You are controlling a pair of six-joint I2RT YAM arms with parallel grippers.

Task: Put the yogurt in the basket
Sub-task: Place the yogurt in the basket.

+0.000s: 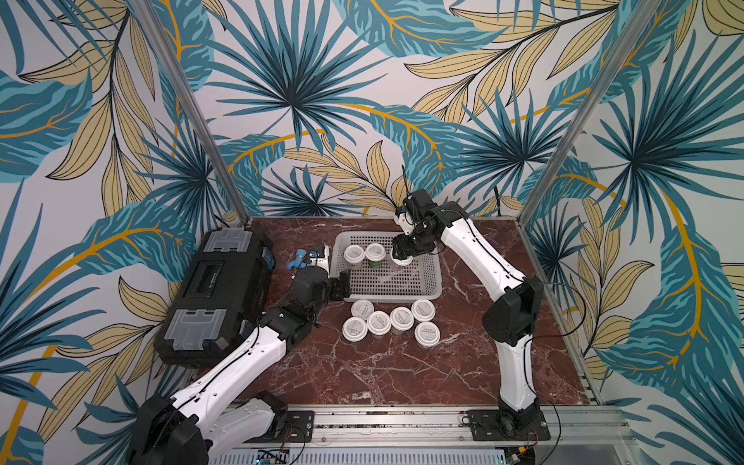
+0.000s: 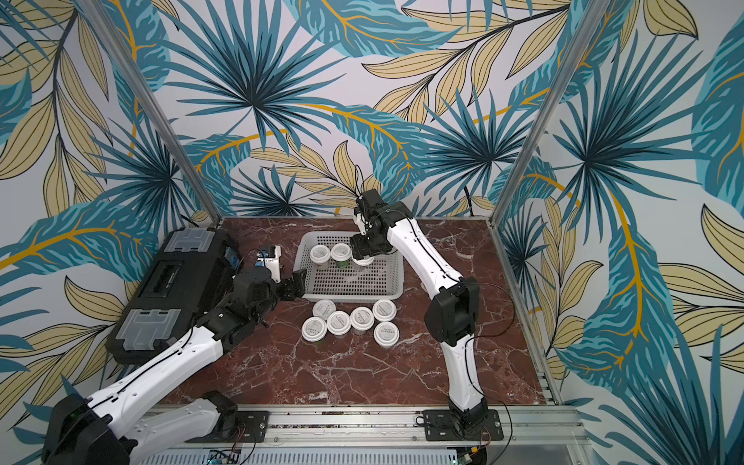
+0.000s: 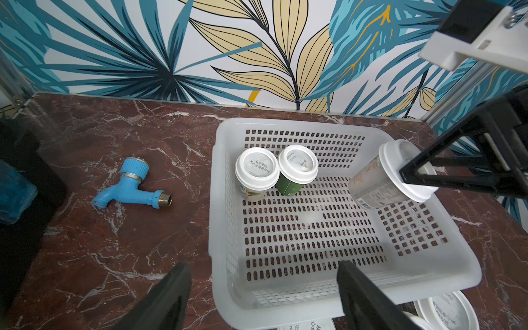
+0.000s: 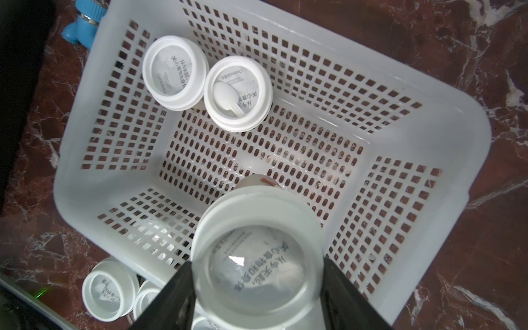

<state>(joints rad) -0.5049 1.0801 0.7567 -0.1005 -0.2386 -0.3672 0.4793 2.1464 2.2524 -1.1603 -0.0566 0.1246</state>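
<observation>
My right gripper (image 1: 402, 254) (image 4: 257, 264) is shut on a yogurt cup (image 1: 402, 261) (image 4: 257, 223) by its white lid. It holds the cup tilted above the floor of the pale perforated basket (image 1: 392, 298) (image 4: 445, 120), toward the far side. Two more yogurt cups (image 1: 354, 254) (image 1: 375, 253) stand upright in the basket's far left corner. Several others (image 1: 401, 317) (image 2: 363, 318) sit clustered on the table just in front of the basket. My left gripper (image 1: 342, 284) (image 3: 264, 267) is open and straddles the basket's near left corner, holding nothing.
A large black toolbox (image 1: 217, 294) lies along the table's left side. A small blue tap fitting (image 1: 298, 259) (image 3: 128, 188) rests between the toolbox and the basket. Metal frame posts (image 1: 225, 173) and patterned walls bound the red marble table (image 1: 382, 374).
</observation>
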